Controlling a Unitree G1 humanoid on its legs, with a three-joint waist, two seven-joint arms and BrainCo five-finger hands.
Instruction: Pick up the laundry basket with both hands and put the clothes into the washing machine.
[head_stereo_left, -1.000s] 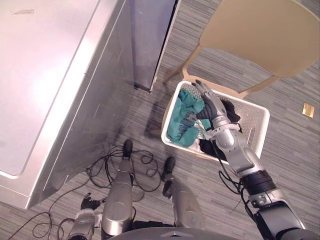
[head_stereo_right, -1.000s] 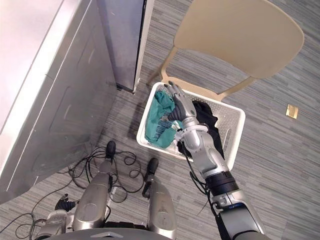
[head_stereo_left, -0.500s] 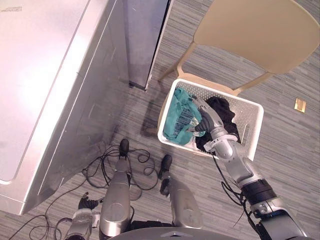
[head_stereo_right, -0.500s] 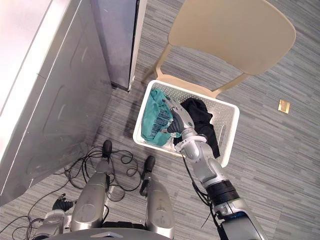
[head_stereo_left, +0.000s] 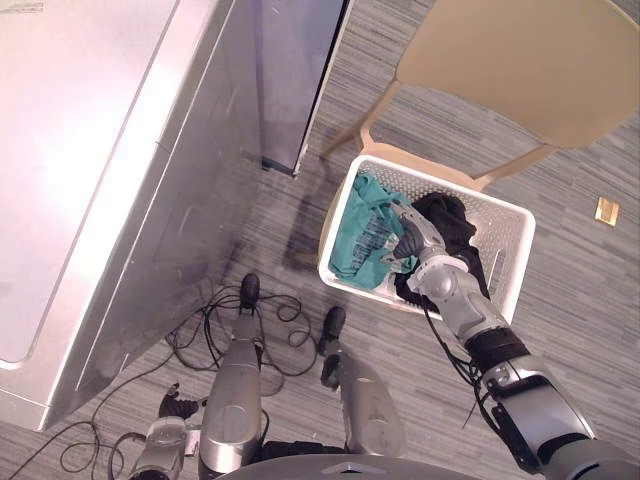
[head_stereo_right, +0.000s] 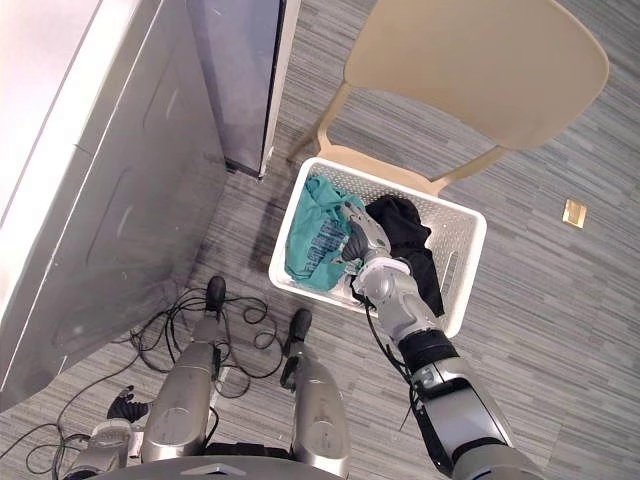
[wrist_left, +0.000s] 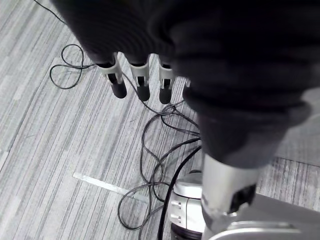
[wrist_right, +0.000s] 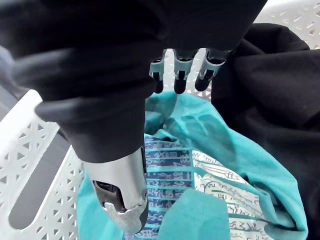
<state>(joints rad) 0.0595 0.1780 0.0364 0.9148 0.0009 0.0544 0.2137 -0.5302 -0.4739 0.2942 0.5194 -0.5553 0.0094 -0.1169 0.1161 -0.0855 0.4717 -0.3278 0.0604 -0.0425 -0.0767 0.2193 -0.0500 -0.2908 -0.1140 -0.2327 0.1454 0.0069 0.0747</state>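
Basket (head_stereo_right: 462, 245) of white lattice plastic stands on the seat of a tan chair, its far edge by the chair's backrest. The silver washing machine (head_stereo_left: 90, 170) is off to my left, near the basket but not touching it. A small brass plate (head_stereo_left: 606, 210) is set in the floor to the right of the basket.

Inside, a teal shirt (head_stereo_left: 365, 235) with a pale printed panel is heaped along the basket's left edge. A black garment (head_stereo_left: 450, 215) is bunched in the middle and toward the far edge, touching the shirt.

My right hand (head_stereo_left: 405, 240) reaches in over the near edge and is above the line where the two clothes meet. Its fingers (wrist_right: 180, 80) are loosely extended side by side, the thumb off to one side, and nothing is clasped between them. The dark tips are over the teal cloth, just beside the black one. I cannot tell whether they touch the fabric.

My left hand (wrist_left: 140, 75) hangs low near the floor, well apart from the basket, fingers straight and holding nothing.
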